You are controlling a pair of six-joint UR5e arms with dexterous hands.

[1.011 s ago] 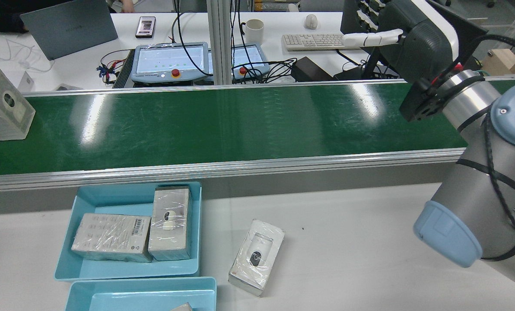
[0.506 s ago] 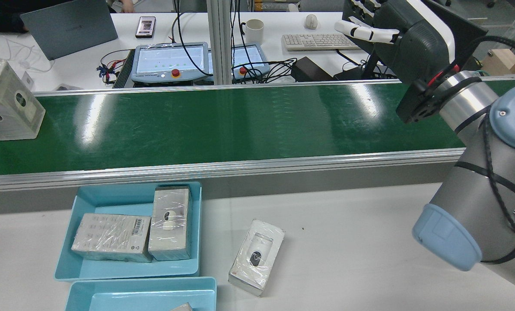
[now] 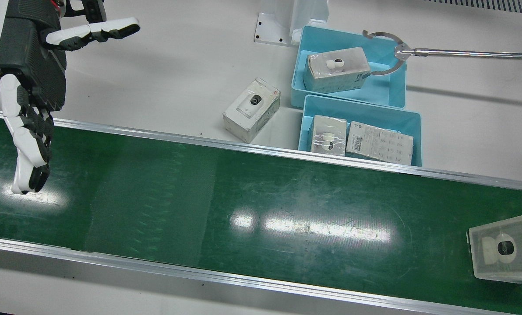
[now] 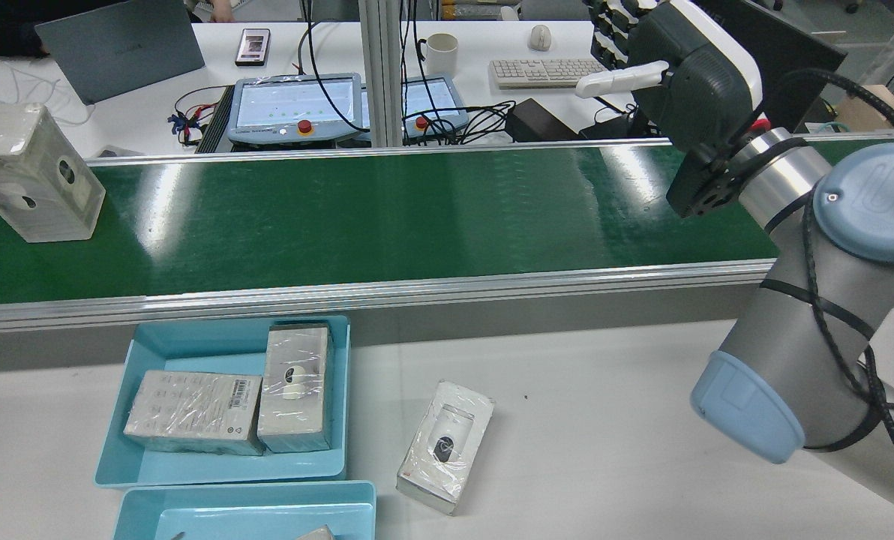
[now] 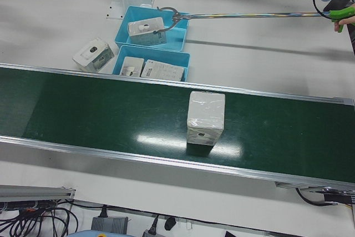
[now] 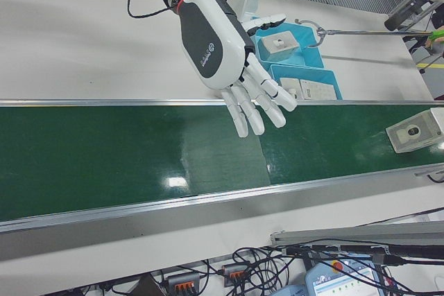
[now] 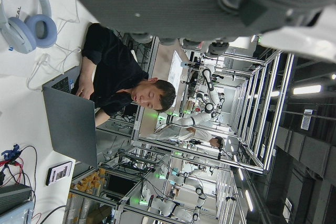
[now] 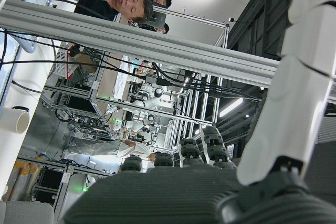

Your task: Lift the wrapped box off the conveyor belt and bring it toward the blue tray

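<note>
The wrapped box (image 4: 34, 176) stands upright on the green conveyor belt (image 4: 387, 217), at the far left of the rear view. It also shows at the right edge of the front view (image 3: 504, 249) and mid-belt in the left-front view (image 5: 205, 117). My right hand (image 4: 687, 67) hovers open above the belt's other end, fingers spread and holding nothing (image 3: 29, 74), far from the box. Two blue trays (image 4: 117, 420) sit beside the belt's near rail. My left hand (image 7: 173, 3) shows only in its own view, where it looks open and free of the box.
The tray by the belt (image 3: 307, 118) holds two wrapped boxes; the farther tray (image 3: 298, 74) holds one, clasped by a long reacher tool (image 3: 462, 54) held by a person (image 5: 346, 21). Another wrapped box (image 4: 447, 446) lies loose on the white table.
The wrapped box has ridden the belt to the right in the rear view. My right hand has shifted left and a little lower, staying open.
</note>
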